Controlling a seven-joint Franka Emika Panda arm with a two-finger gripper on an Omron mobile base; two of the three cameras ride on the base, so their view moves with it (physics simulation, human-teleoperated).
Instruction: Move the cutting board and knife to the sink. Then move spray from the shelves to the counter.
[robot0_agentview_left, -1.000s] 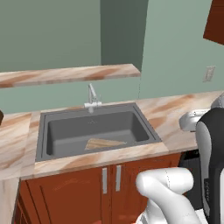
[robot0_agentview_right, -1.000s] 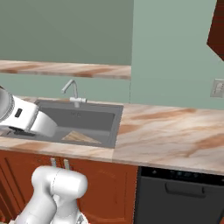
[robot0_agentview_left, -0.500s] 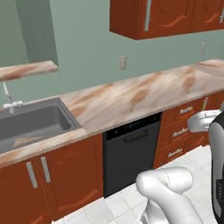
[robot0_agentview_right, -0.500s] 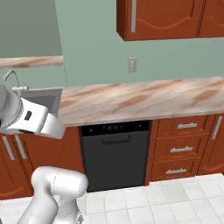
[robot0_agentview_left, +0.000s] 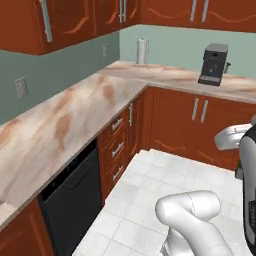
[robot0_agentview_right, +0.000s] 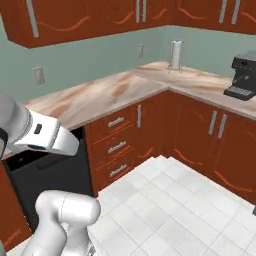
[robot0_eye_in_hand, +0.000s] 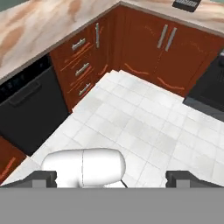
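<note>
Counter (robot0_agentview_left: 75, 115) runs round corner, coffee machine (robot0_agentview_left: 214, 65) + paper roll (robot0_agentview_left: 142, 51) on it, gripper (robot0_eye_in_hand: 118, 177) open, empty

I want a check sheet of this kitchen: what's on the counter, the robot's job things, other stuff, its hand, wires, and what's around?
Surface: beige marble counter runs along the wall and turns the corner.
Job's things: only the counter is seen; board, knife, sink, spray and shelves nothing seen.
Clutter: paper towel roll upright in the corner; black coffee machine on the far stretch.
Gripper: gripper open, holding nothing, pointing at the white floor tiles.
Cables: nothing seen.
Surroundings: black dishwasher under the counter, red-brown drawers and cabinets, wall sockets, green wall.
</note>
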